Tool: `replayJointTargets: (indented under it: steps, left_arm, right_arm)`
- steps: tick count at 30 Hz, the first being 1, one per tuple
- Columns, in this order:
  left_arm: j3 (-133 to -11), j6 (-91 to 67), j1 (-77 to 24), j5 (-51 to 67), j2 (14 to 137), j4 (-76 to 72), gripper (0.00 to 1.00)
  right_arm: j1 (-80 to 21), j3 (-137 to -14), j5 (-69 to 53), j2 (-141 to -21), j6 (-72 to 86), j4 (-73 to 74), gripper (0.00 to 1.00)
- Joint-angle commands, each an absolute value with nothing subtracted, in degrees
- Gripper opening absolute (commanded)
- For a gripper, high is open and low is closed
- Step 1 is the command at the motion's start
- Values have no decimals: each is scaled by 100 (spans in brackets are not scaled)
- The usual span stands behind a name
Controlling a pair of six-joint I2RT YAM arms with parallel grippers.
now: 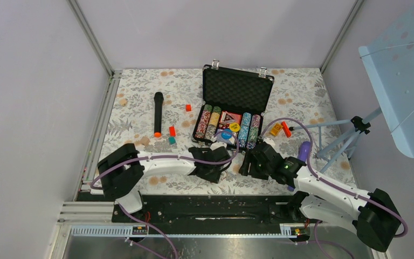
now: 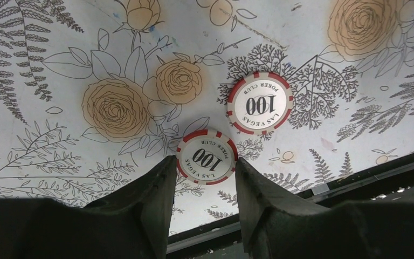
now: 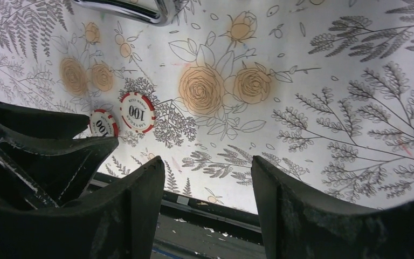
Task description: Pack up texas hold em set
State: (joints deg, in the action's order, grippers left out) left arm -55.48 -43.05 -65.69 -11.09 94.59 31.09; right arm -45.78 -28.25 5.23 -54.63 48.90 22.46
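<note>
Left fingers (image 2: 150, 200) bracket one red-edged poker chip (image 2: 206, 156) lying flat.

The nearer chip (image 2: 207, 156), red and white on the counter (image 2: 59, 32), carries a large "100" at its centre. "LAS VEGAS" curves along one side of the ring and "POKER CLUB" along the other (all of it upside down to the left wrist camera). The farther chip (image 2: 260, 103) bears the same three markings. From the right wrist only the "100" on each reads clearly. In the top view any printing inside the open case (image 1: 237, 89) is too small to read.
</note>
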Motion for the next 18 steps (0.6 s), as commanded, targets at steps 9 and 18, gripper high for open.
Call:
replayJointTargets:
  steps: [9,18]
  left_arm:
    - [-5604,-4190,-6592,-1088,8853,2976,42]
    - [-5459,-4040,-6592,-957,8324,2731,43]
  right_arm:
    - [-4544,-2685,-255,-5922,5141,1204,67]
    - [-4453,-2874,-735,-6377,5580,652,67]
